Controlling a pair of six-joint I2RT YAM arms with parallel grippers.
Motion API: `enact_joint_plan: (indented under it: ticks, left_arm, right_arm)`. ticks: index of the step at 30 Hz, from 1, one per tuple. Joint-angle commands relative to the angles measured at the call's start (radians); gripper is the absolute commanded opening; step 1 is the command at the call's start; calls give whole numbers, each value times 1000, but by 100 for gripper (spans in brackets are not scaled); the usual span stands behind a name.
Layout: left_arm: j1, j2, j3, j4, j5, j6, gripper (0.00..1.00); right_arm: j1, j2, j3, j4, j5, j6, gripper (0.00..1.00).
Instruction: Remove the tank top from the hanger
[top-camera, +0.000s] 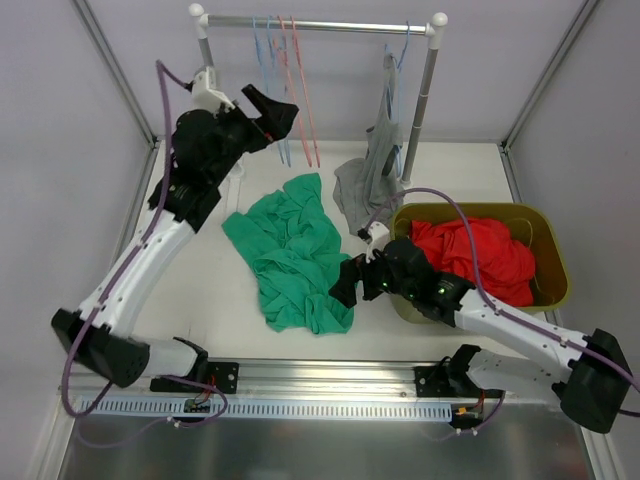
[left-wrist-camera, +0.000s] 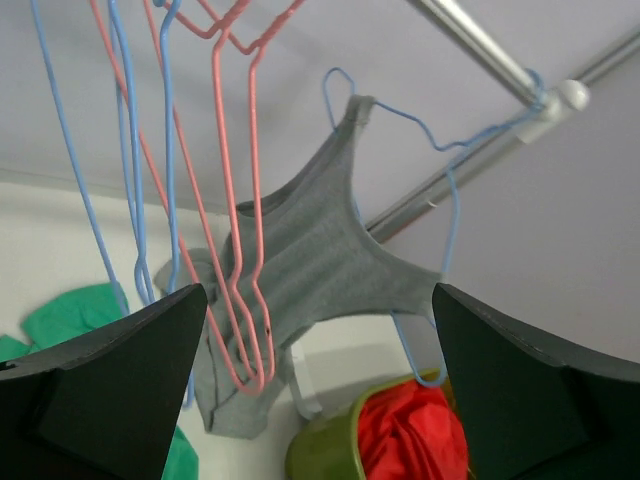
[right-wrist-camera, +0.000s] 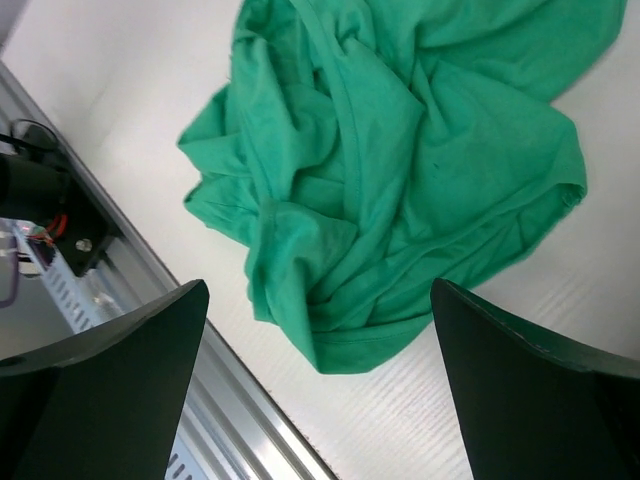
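Facing grey ribbed tank top (left-wrist-camera: 310, 260), hanging on blue wire hanger (left-wrist-camera: 448, 215) at right end of silver metal rail (top-camera: 320, 22), with left gripper (left-wrist-camera: 318, 300) spread wide, empty. Aiming for upper strap (left-wrist-camera: 352, 118), clearing pink hangers (left-wrist-camera: 222, 150) mid-rail. Idling right gripper (right-wrist-camera: 320, 300), also spread, below rail.

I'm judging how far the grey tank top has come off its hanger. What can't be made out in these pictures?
- Grey tank top, left wrist view: pink hangers cross its left side, so whether it hangs on wire there is unclear.
- Its lower left edge: behind one of the black fingers.
- Blue hanger, top view: too thin to trace.
- Olive bin, top view: near corner hidden by the right arm.
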Motion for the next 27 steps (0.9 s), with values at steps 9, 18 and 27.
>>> enact_joint_plan:
  ticks: [9, 18, 27]
  left_arm:
    - [3, -712, -550, 16, 53, 15, 99]
    - [5, -1122, -725, -317, 77, 167, 99]
    - [3, -1230, -757, -513, 33, 275, 99]
  right_arm:
    - [58, 525, 366, -42, 194, -82, 99]
    - [119, 759, 567, -39, 305, -474, 100]
    - [156, 839, 526, 52, 360, -795, 99]
